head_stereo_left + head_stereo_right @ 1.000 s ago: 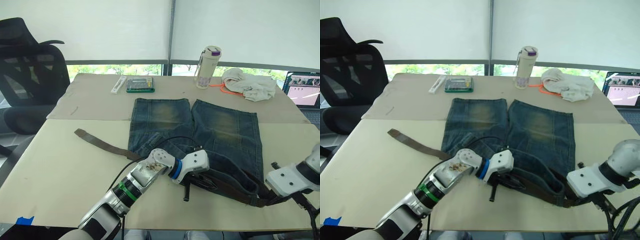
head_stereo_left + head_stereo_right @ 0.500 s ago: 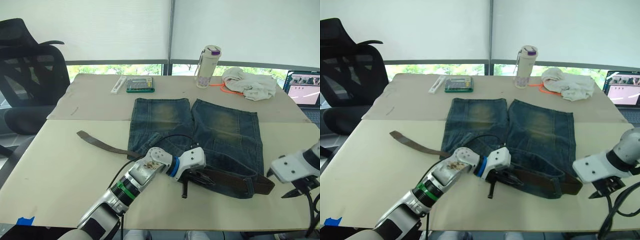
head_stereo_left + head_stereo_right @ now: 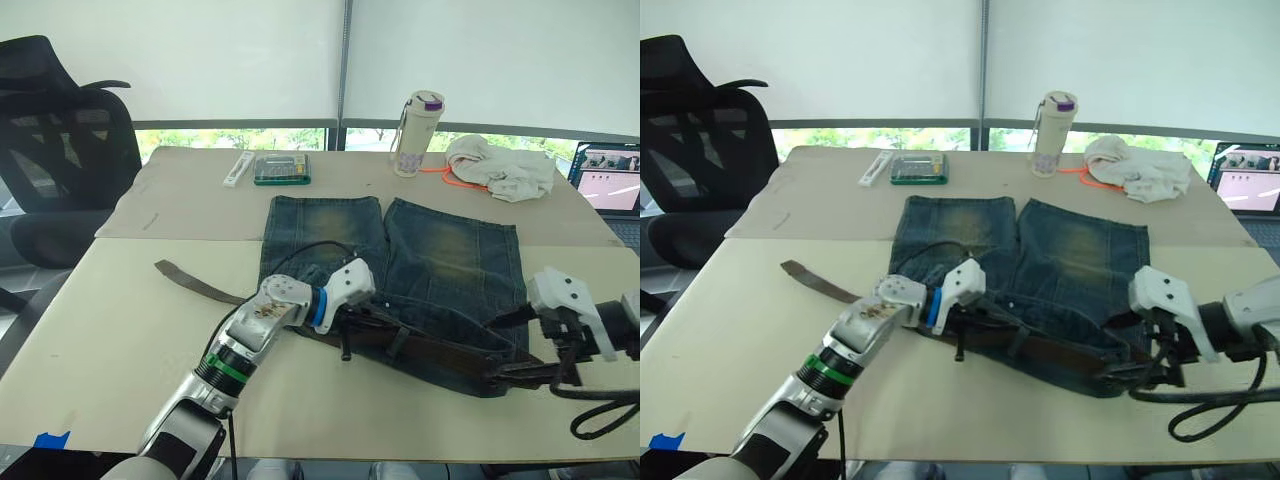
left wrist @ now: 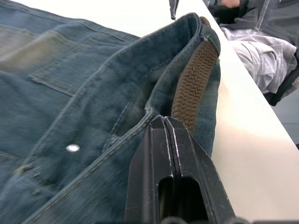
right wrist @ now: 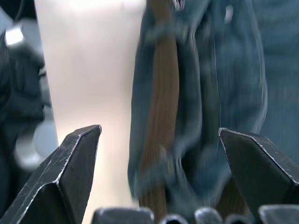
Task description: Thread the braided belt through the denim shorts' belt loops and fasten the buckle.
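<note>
The table [image 3: 120, 330] carries the shorts [image 3: 420, 270], laid flat with the legs pointing away from the robot and the waistband toward it. An office chair [image 3: 55, 150] stands off the table's far left corner. On the far side of the table lie an off-white cloth [image 3: 500, 168], a bottle [image 3: 415, 120], a green case [image 3: 280, 170] and a white bar [image 3: 237, 169]; a laptop [image 3: 610, 180] sits at the right edge.

The belt [image 3: 200, 283] lies with its free end on the table left of the shorts, then runs along the waistband toward the right corner. In the left wrist view it runs along the outside of the waistband, under a belt loop.

The left gripper [image 4: 163, 126] rests on the waistband near its left end, fingers pressed together beside the belt. The right gripper [image 5: 159, 140] sits at the waistband's right corner, fingers spread wide, holding nothing.
</note>
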